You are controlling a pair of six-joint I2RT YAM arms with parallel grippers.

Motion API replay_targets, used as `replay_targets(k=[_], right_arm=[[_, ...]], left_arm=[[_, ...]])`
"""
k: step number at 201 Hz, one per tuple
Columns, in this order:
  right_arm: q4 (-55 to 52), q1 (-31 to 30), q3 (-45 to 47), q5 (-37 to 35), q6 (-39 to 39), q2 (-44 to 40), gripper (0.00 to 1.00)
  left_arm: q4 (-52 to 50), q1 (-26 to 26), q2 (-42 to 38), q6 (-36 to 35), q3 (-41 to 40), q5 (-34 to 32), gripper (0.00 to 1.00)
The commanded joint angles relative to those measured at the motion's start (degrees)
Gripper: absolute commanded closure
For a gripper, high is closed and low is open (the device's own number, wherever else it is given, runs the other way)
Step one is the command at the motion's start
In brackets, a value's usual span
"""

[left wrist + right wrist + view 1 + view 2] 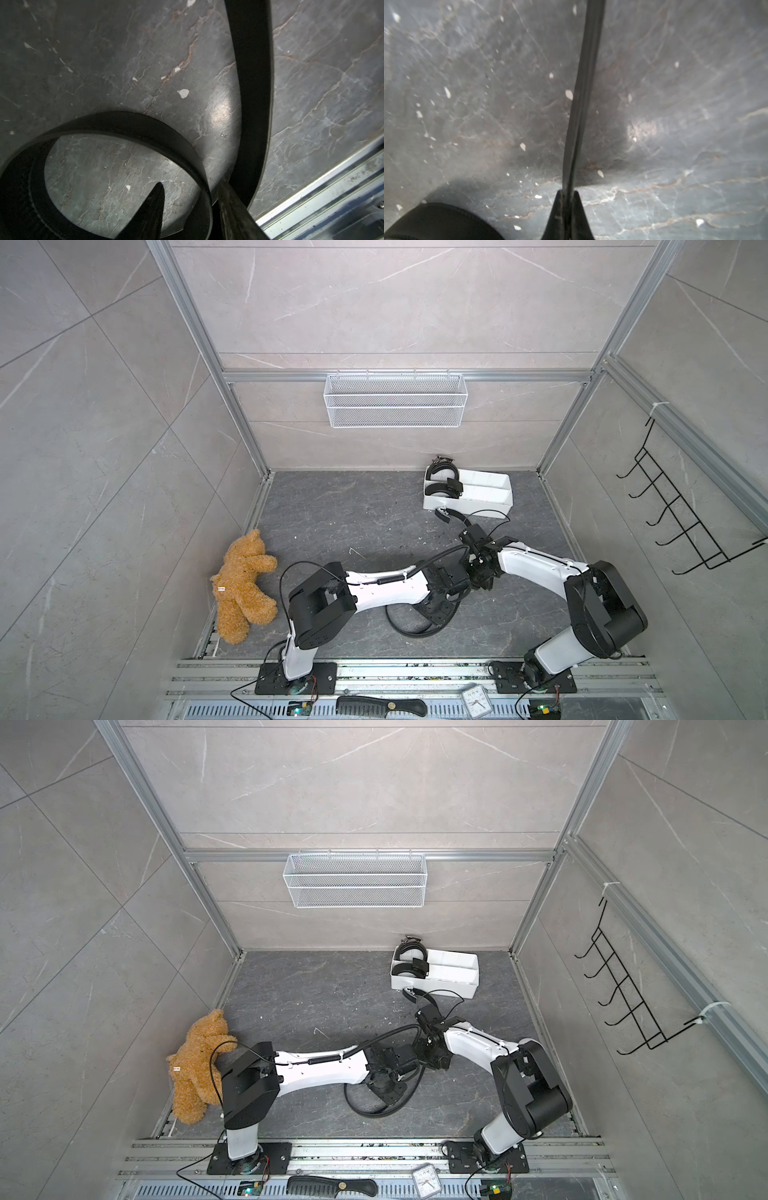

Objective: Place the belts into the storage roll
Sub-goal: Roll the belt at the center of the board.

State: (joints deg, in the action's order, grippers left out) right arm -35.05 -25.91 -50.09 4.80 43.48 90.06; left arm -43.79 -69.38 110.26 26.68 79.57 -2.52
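Right gripper [568,192] pinched shut on loose belt [249,62], which loops on floor [332,510] at 7 o'clock of tray [465,506], buckle end just beside its near wall. Left gripper [191,184] spread, fingers [151,207] astride its loop. Two coiled belts [446,469] sit in tray's 9 o'clock-side compartments; tray at floor's 1 o'clock.

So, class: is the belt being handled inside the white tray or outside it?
Outside: the belt loops over the floor, pinched by the right gripper, short of the tray.
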Motion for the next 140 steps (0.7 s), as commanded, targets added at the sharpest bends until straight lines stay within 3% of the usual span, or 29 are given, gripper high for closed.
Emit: replay_targets(k=[1, 14, 59, 140], right_arm=[[2.7, -0.2, 1.0, -2.2, 0.0, -1.6, 1.00], [3.0, -0.6, 0.7, -1.6, -0.1, -1.4, 1.00], [3.6, -5.0, -4.7, 2.1, -4.4, 3.2, 1.00], [3.0, -12.8, -24.4, 11.1, -10.2, 19.6, 1.00]], left_arm=[[-2.0, 0.2, 2.3, 1.9, 1.4, 0.0, 0.54], [-0.7, 0.2, 2.9, 0.8, 0.6, 2.1, 0.61], [1.7, 0.0, -0.8, -2.6, -5.1, 5.6, 1.00], [12.0, -5.2, -14.4, -3.1, -20.8, 10.3, 1.00]])
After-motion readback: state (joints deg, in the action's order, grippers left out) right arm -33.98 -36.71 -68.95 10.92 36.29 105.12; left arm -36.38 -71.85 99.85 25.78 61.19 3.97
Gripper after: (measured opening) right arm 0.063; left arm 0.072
